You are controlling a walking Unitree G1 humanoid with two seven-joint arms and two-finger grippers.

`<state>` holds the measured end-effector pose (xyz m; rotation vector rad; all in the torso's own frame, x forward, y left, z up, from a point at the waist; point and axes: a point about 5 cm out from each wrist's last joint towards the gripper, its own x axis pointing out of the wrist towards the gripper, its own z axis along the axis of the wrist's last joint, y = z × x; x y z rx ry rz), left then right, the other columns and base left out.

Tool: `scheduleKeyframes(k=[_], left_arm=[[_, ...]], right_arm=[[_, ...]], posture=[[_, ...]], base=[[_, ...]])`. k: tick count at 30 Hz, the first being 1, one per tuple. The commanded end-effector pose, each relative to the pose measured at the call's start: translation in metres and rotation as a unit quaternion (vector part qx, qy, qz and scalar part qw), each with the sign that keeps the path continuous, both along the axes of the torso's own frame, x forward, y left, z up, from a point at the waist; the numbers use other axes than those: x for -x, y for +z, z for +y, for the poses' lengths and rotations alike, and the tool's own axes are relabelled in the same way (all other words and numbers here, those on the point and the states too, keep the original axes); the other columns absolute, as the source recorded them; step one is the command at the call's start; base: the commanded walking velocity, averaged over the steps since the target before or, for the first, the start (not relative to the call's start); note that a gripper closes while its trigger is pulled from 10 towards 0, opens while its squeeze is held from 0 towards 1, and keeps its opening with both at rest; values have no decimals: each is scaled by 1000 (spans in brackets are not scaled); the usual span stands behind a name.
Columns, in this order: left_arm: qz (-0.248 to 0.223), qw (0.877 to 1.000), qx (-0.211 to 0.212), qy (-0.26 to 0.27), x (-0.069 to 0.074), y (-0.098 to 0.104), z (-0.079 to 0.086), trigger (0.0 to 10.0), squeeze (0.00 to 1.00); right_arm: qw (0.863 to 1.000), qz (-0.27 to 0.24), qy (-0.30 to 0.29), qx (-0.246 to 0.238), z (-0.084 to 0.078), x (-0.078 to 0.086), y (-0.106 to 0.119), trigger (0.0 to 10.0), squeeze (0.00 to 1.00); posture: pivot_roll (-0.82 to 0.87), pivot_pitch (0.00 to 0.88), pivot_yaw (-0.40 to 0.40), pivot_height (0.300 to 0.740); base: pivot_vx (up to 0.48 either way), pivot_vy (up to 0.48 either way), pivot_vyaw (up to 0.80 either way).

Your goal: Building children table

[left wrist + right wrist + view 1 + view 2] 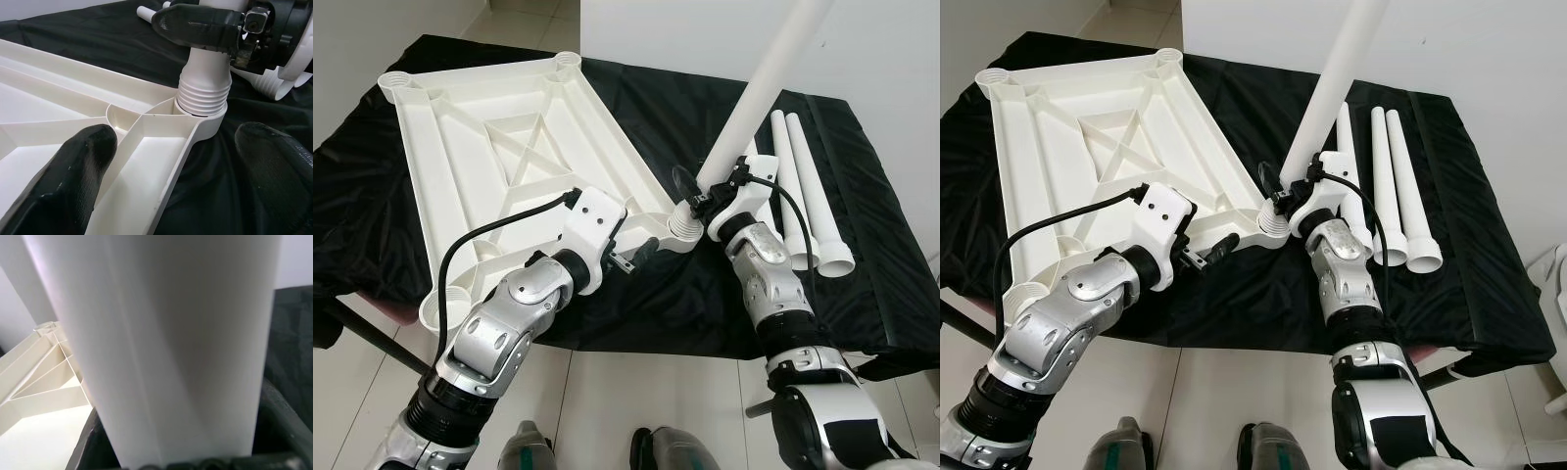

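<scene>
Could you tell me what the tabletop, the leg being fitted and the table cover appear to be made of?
Tabletop: likely moulded plastic, matte off-white, with cast ribs underneath. Leg: apparently the same plastic, smooth, with a ridged threaded end. Cover: black fabric, judging by its wrinkles and drape.

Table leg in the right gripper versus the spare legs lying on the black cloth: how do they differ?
The held table leg stands tilted upward; the spare legs lie flat on the black cloth. The held leg's ribbed end sits at the corner socket of the upturned tabletop; the spare legs touch no socket. The right gripper clamps one; the others lie free. All are white tapered tubes.
</scene>
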<state>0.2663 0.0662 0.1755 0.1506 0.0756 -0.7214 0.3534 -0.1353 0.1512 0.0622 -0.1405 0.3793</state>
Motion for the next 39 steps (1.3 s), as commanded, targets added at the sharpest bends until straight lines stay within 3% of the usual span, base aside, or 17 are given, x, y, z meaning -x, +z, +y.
scheduleKeyframes(k=[1, 6, 21, 39], left_arm=[[9, 999, 0, -42, 6, -1, -5, 10000, 0], [9, 999, 1, -42, 7, 0, -5, 10000, 0], [8, 999, 2, -42, 6, 1, -4, 10000, 0], [8, 999, 3, -45, 8, 2, -5, 10000, 0]], right_arm=[[995, 96, -20, 28, -3, 13, -48, 10000, 0], [993, 83, -77, 23, 5, 15, -47, 10000, 0], [988, 76, -137, 10, 13, 13, -43, 10000, 0], [952, 69, -297, -30, 6, 9, -34, 10000, 0]], posture=[[48, 72, -44, 740], [48, 73, -44, 740], [52, 71, -45, 740], [61, 68, -41, 740]], base=[[0, 0, 0], [0, 0, 0], [0, 0, 0], [0, 0, 0]])
